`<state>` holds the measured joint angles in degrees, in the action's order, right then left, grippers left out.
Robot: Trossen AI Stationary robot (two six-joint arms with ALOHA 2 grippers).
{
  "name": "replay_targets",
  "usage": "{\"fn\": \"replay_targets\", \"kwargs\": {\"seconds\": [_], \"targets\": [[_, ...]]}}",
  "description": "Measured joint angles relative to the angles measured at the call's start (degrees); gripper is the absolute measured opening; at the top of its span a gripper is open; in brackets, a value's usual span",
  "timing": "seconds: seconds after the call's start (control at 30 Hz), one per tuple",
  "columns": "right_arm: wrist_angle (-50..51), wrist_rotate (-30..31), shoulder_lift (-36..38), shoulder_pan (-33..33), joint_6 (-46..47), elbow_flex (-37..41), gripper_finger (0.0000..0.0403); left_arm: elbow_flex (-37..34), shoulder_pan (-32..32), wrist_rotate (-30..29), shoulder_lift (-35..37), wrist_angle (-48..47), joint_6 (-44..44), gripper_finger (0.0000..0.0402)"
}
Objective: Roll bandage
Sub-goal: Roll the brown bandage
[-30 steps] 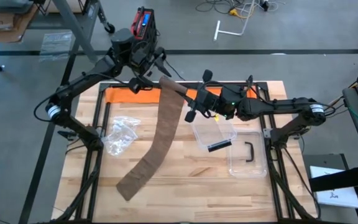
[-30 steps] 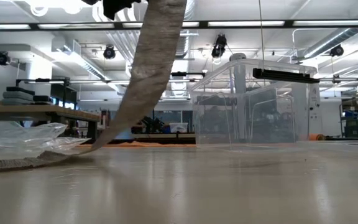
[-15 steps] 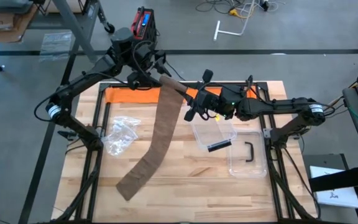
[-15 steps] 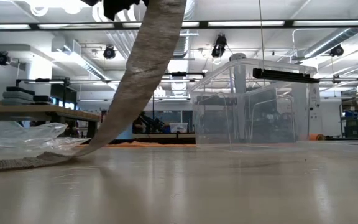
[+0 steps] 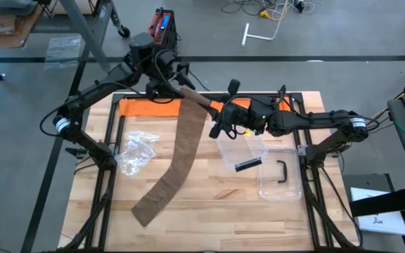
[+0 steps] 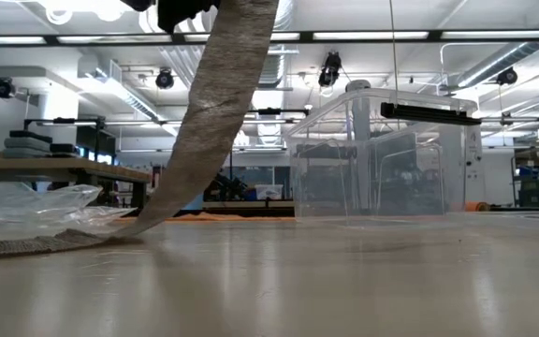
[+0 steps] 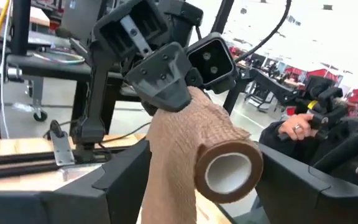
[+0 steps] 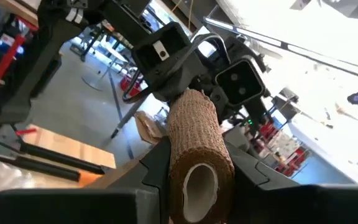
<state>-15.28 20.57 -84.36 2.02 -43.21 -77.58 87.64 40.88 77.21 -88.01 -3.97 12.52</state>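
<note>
Brown elastic bandage (image 5: 179,151) partly wound on a white-cored roll, held in the air above the far part of the wooden worktop (image 5: 209,204). Loose tail draped down from the roll in a long curve, lying flat on the boards toward the near left corner. Roll clamped at one end between the fingers of the right gripper (image 8: 194,171), closed on the bandage. Other end of the roll faced by the left gripper (image 7: 197,168), fingers spread wide on either side of it, no clear contact seen. Both grippers met nose to nose over the far middle of the worktop, just in front of an orange mat (image 5: 143,107). Crumpled clear plastic bag (image 5: 136,152) beside the tail, on the left. Clear plastic box (image 5: 273,172) with a dark handle on the right, well apart from the tail. Person's hand (image 7: 298,126) visible in the room beyond.
</note>
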Motion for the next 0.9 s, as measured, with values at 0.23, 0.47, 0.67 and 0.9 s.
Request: {"fn": "replay_targets", "kwargs": {"seconds": [0.23, 0.47, 0.67, 0.9], "targets": [[0.2, 0.2, 0.0, 0.0, -1.8, 0.0, 0.0089, 0.0, -0.2, 0.1, -0.4, 0.2, 1.7, 0.024], [1.8, 0.0, 0.0, 0.0, -2.6, 0.0, 0.0089, 0.0, -0.2, -0.3, 0.0, 1.4, 7.8, 0.0224], [2.0, 0.2, 0.2, 0.0, -3.5, 0.0, 0.0089, 0.0, -0.5, -0.4, 0.0, 1.3, 8.2, 0.023], [2.3, 0.4, 1.0, 0.1, -3.1, 0.0, 0.0089, 0.0, -0.6, -0.4, 0.0, 1.3, 6.7, 0.0231]]}}
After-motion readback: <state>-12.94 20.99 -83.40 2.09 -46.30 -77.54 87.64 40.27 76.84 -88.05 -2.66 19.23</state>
